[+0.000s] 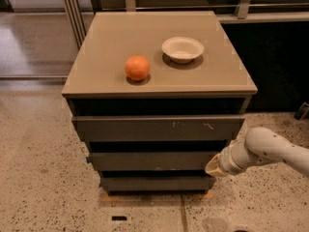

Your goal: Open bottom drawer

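Observation:
The bottom drawer (157, 182) is the lowest, narrowest dark grey-brown front of three on the cabinet, flat and handleless, and sits closed. Above it are the middle front (152, 160) with a blue bit at its left end and the wide top front (157, 128) with white scuffs. My gripper (213, 167) comes in from the right on a white arm (270, 151). Its tan tip is at the right end of the middle front, just above the bottom drawer's right corner.
An orange (137, 67) and a white bowl (182, 49) sit on the cabinet's tan top (106, 42). Speckled floor (43, 192) surrounds the cabinet. A dark counter base (277, 66) stands to the right, a glass door frame (72, 13) at the back left.

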You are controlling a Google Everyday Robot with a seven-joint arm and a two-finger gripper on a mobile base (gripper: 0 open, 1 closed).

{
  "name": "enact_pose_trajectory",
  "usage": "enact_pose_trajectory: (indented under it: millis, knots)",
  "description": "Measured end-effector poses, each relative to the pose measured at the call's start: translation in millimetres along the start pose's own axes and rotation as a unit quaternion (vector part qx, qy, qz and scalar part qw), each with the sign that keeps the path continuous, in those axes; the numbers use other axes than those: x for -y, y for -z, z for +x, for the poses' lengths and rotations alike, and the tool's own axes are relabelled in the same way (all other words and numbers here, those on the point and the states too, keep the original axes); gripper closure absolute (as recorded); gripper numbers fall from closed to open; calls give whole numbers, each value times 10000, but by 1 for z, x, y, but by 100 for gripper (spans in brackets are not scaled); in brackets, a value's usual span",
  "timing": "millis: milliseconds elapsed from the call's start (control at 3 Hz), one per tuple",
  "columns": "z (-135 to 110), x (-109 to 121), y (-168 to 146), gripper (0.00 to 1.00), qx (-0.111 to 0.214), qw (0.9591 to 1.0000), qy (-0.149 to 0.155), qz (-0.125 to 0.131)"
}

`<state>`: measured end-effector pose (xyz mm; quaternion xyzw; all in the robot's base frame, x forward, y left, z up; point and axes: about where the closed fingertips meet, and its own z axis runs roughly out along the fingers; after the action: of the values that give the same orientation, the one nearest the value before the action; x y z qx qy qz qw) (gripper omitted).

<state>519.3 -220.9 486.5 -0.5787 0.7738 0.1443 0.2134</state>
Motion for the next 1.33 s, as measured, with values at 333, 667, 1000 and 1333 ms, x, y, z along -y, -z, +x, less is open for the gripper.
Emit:
enact_pose_trajectory:
  millis: [333, 667, 1000, 1333]
  knots:
    - [0, 0, 0, 100, 0, 10000, 1, 1]
    - [16, -3, -28, 100, -2, 9999, 112, 40]
    - [50, -3, -100, 100, 31, 9999, 157, 6]
    - [78, -7, -168, 100, 153, 9996, 62, -226]
